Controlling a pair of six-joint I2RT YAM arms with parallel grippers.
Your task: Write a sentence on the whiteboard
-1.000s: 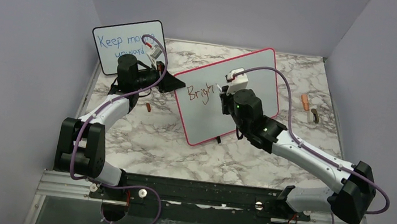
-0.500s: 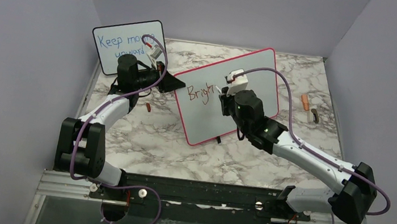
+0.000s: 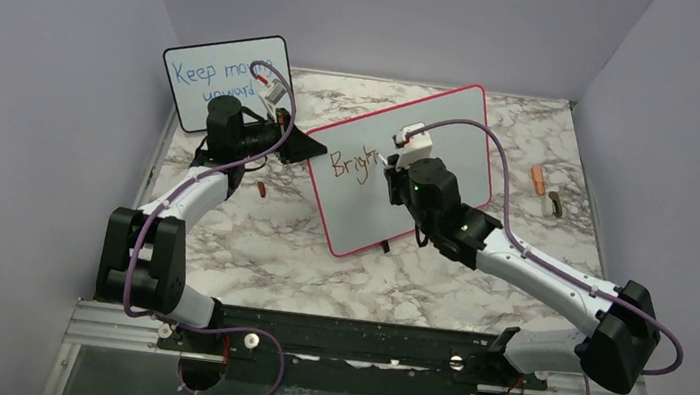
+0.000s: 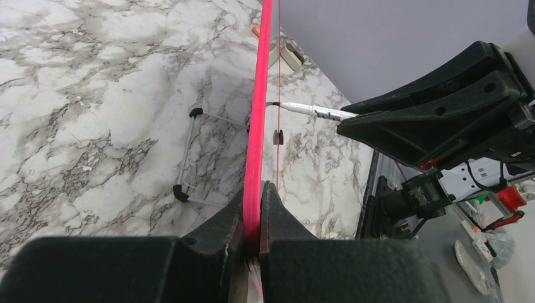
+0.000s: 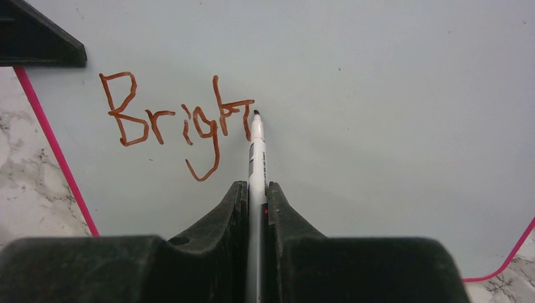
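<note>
The left pincer [image 4: 252, 192] clamps the whiteboard [image 3: 454, 140] edge; the right pincer [image 5: 255, 188] pinches a marker [image 5: 256, 148], tip just beside the reddish-brown lettering [image 5: 176, 123] "Bright".

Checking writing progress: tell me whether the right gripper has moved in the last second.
Yes, slightly: the right gripper has moved down at the whiteboard, which stayed put.

I see white links and black joints on my left arm [image 3: 180, 199] and right arm [image 3: 538, 273], purple cables [image 3: 463, 122] alongside, and matte black fingers [image 5: 214, 233].
</note>
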